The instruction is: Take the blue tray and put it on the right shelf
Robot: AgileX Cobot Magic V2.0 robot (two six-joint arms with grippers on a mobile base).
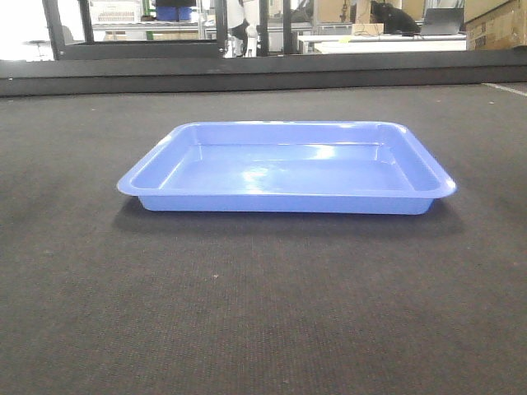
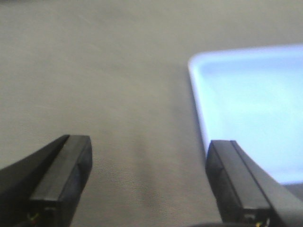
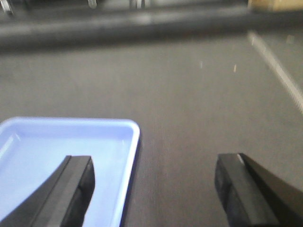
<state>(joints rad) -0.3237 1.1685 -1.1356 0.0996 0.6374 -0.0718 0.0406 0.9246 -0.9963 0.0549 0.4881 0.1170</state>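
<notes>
The shallow, glossy light-blue plastic tray sits flat mid-way across the dark grey woven bench. The left jaws and right jaws both gape wide, both still high up and short of the tray. My worry is that the slick flared rim could slip, or one side clamping first could shove the tray sideways. No shelf in view.

Open mat all round blue tray; both short rims free for side approach; low dark ledge along far edge, well behind tray, only barrier
</notes>
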